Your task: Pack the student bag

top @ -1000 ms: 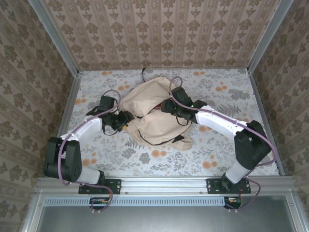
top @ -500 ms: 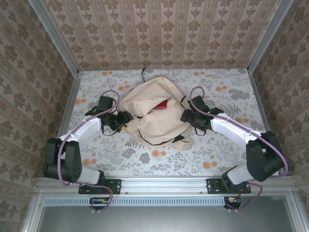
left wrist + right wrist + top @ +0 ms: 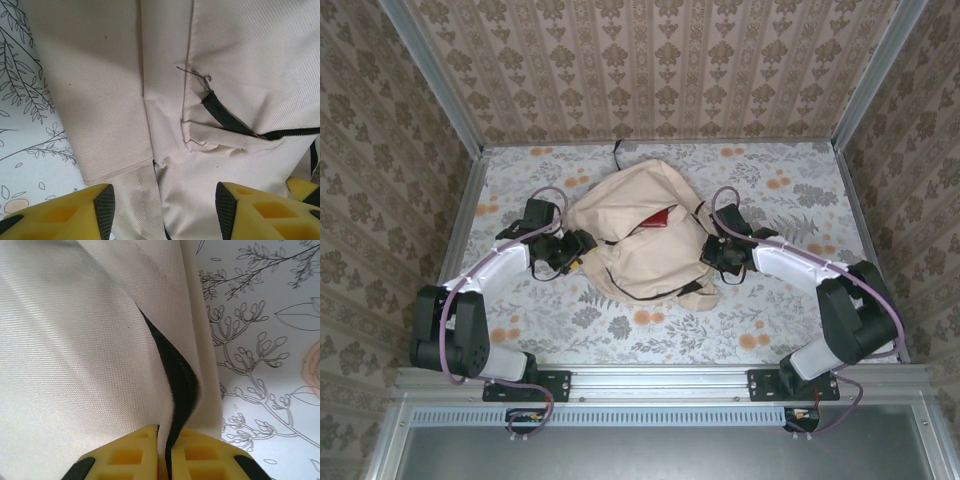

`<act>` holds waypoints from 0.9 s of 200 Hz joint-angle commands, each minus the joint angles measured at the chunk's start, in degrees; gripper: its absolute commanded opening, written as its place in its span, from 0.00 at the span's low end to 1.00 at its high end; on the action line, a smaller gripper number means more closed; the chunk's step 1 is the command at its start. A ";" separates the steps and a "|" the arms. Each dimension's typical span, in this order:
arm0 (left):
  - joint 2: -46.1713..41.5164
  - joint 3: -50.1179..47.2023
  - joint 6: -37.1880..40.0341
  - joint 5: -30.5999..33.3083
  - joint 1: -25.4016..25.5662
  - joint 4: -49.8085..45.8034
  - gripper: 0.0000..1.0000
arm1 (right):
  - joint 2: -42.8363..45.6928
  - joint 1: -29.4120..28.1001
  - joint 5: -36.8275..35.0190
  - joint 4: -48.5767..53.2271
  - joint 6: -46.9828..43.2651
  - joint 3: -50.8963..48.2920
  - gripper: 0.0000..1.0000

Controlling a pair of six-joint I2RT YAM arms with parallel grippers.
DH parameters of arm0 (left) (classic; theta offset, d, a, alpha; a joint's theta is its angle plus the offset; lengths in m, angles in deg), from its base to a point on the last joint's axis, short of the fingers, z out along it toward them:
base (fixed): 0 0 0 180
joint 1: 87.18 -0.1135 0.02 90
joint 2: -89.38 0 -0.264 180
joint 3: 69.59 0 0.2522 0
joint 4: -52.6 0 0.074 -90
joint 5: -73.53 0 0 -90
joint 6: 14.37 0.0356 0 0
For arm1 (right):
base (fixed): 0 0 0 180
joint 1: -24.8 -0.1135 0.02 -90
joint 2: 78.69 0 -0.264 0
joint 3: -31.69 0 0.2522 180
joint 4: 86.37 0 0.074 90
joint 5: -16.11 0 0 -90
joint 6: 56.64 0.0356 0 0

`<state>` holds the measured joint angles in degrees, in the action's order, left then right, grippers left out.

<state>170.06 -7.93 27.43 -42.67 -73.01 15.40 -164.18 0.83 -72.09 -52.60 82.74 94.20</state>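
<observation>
student bag (image 3: 638, 238) lay slumped in the middle of the table (image 3: 770, 310).
left tool (image 3: 162, 200) stood spread over its beige cloth; right tool (image 3: 165, 447) pinched its edge, apparently at a dark zipper strip (image 3: 177, 385).

A: Top external?
B: Fixed high at near edge, looking down over whole table (image 3: 770, 310).
A: 2 wrist views?
B: Very close, facing student bag (image 3: 630, 250) fabric from opposite sides. All 3 share it, plus table.
</observation>
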 commanded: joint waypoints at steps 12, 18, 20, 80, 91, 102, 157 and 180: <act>-0.72 0.37 0.92 -0.30 0.58 0.23 0.60 | 9.27 1.75 -7.13 7.20 -2.27 -7.56 0.11; -0.62 0.21 0.77 -0.47 0.80 0.64 0.60 | 10.74 2.10 -8.02 8.11 -2.32 -8.83 0.11; -0.62 0.18 0.75 -0.51 0.84 0.67 0.60 | 11.13 2.26 -8.26 8.36 -2.31 -9.20 0.11; 0.40 2.14 0.15 -0.44 5.21 3.45 0.56 | 20.91 4.60 -11.66 15.35 -2.36 -9.48 0.43; 1.10 2.62 -0.13 -0.78 6.20 4.57 0.52 | 21.95 4.43 -11.02 15.43 -2.83 -7.99 0.46; 2.30 3.12 -0.34 -0.79 7.13 5.53 0.47 | 22.63 4.03 -9.71 14.90 -4.10 -6.51 0.45; 9.17 5.29 -2.89 -1.05 11.58 10.55 0.23 | 11.27 -1.32 5.48 4.29 -8.42 2.47 0.37; 11.24 5.45 -3.60 -0.80 13.54 11.49 0.20 | 6.25 -1.98 8.11 -2.02 -7.01 3.99 0.29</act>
<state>179.50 -4.56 25.24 -43.17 -61.12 24.62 -153.80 -0.37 -69.88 -47.86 75.90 96.24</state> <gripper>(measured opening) 0.217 0.318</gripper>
